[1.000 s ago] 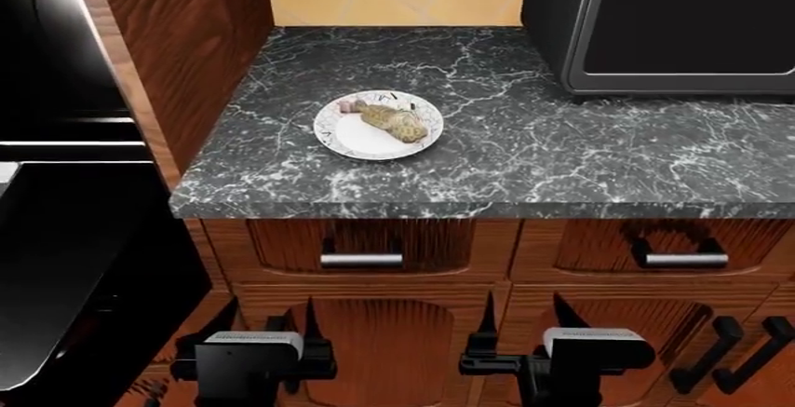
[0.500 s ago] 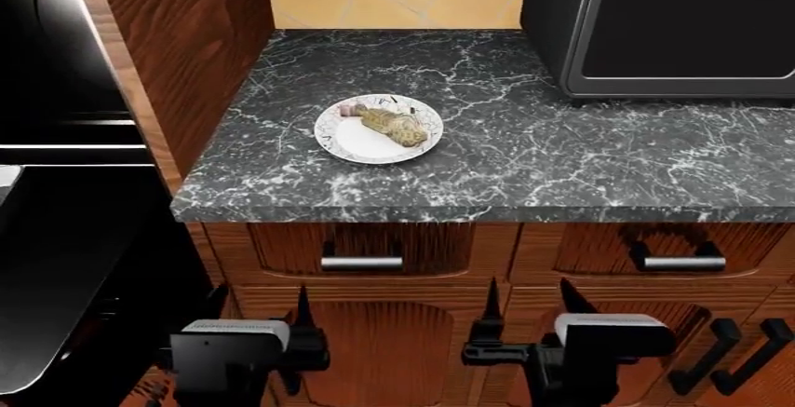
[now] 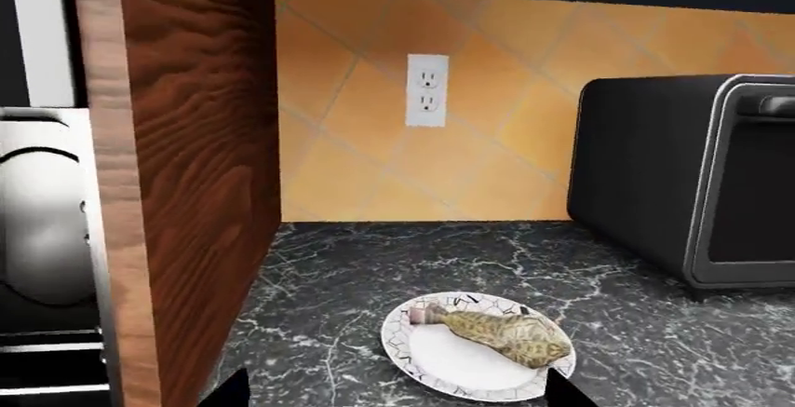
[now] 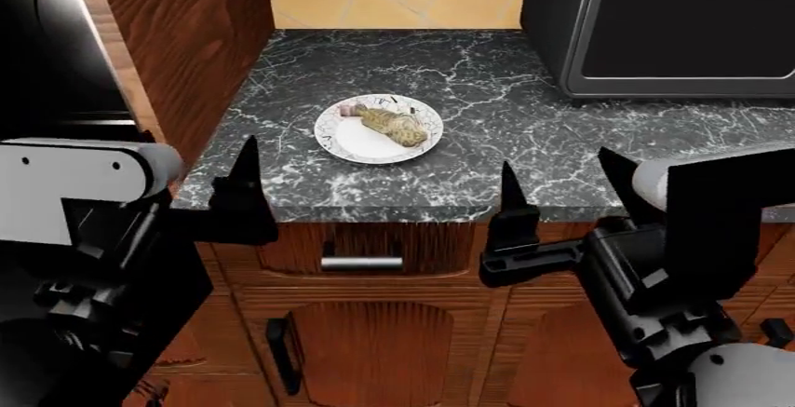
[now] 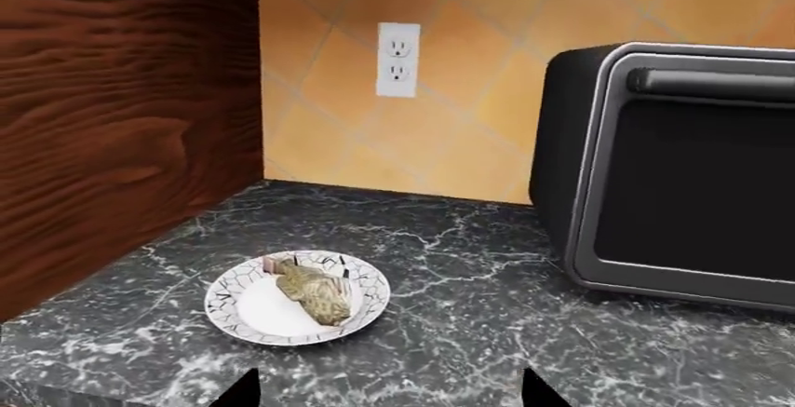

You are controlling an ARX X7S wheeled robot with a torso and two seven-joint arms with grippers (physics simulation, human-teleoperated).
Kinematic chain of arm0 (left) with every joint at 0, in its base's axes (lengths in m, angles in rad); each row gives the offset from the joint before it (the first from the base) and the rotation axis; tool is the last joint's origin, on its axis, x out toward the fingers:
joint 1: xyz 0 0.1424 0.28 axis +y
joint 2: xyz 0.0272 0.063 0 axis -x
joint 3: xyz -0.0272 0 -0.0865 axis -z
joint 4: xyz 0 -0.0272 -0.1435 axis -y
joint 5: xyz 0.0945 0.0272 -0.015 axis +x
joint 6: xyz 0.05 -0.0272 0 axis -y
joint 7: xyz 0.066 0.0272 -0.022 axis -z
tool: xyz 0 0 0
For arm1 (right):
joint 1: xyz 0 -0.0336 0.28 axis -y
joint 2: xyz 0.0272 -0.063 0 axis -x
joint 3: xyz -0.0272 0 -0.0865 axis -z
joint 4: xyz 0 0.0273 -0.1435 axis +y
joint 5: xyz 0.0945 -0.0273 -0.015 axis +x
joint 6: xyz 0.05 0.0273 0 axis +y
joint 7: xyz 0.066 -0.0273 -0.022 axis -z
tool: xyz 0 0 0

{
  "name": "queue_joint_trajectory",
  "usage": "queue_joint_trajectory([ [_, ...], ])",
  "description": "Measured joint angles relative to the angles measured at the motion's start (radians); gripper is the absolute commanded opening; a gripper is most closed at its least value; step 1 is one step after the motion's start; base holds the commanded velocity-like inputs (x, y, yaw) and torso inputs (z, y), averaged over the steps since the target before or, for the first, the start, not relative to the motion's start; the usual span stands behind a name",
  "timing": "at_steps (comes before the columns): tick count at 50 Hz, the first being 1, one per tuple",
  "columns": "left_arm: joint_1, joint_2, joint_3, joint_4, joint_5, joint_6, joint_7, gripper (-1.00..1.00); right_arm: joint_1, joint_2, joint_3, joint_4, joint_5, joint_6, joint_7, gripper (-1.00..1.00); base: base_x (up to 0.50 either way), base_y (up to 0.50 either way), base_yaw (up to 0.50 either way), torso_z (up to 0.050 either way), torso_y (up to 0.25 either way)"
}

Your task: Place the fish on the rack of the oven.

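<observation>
Fish (image 4: 390,124) on plate (image 4: 349,143), ahead of both empty, spread grippers, left gripper (image 4: 252,204) and right gripper (image 4: 565,204); likely light, slippery, soft — grip mid-body.

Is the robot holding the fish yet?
No. Both grippers are open and empty; the fish lies on its plate on the counter.

Fish (image 3: 504,334) lies on white plate (image 3: 435,362), on dark marble worktop (image 3: 335,267). Wooden cabinet side (image 3: 186,165) near plate. Small countertop oven (image 3: 695,183) well apart. Wall socket (image 3: 426,89) on tan tiles.
</observation>
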Motion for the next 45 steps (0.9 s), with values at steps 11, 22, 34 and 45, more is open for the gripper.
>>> queue_joint_trajectory([
  [11, -0.085, -0.035, -0.049, 0.032, -0.126, -0.097, -0.061, 1.00, 0.129, 0.058, -0.034, -0.013, 0.169, 0.077, 0.128, 1.00, 0.00, 0.00, 0.00, 0.000, 0.000],
  [22, -0.114, -0.058, -0.061, 0.042, -0.188, -0.118, -0.096, 1.00, 0.168, 0.081, -0.038, -0.017, 0.211, 0.100, 0.146, 1.00, 0.11, 0.00, 0.00, 0.000, 0.000],
  [34, -0.119, -0.072, -0.062, 0.047, -0.239, -0.115, -0.132, 1.00, 0.162, 0.087, -0.035, -0.022, 0.197, 0.105, 0.127, 1.00, 0.12, 0.00, 0.00, 0.000, 0.000],
  [45, -0.116, -0.083, -0.048, 0.044, -0.250, -0.100, -0.149, 1.00, 0.151, 0.090, -0.034, -0.022, 0.174, 0.106, 0.101, 1.00, 0.15, 0.00, 0.00, 0.000, 0.000],
])
